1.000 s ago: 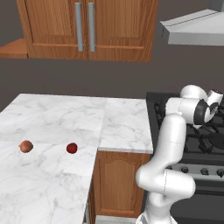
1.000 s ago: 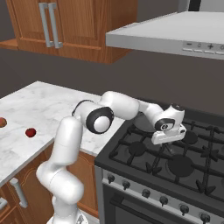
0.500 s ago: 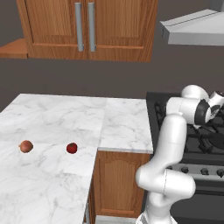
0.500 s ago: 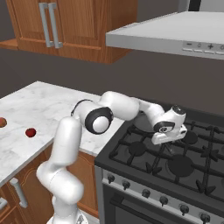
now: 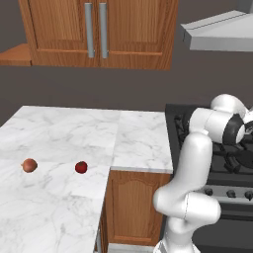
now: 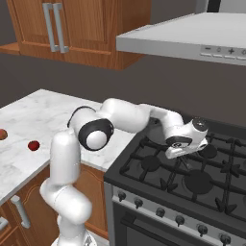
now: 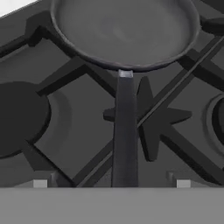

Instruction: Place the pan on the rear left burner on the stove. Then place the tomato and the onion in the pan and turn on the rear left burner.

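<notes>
While the jaws stand apart above the pan [image 7: 124, 30] handle, tomato [image 5: 81, 167] and onion [image 5: 29, 165] lie on the counter [image 5: 59, 143].

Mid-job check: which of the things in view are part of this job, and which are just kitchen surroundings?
Job things:
- pan, on the stove grates
- tomato, on the counter
- onion, on the counter, left of the tomato
- gripper, jaws open over the pan handle

Surroundings:
- marble counter
- upper cabinets
- range hood

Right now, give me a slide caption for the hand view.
Open gripper above the handle of the empty pan resting on the stove grates.
</notes>
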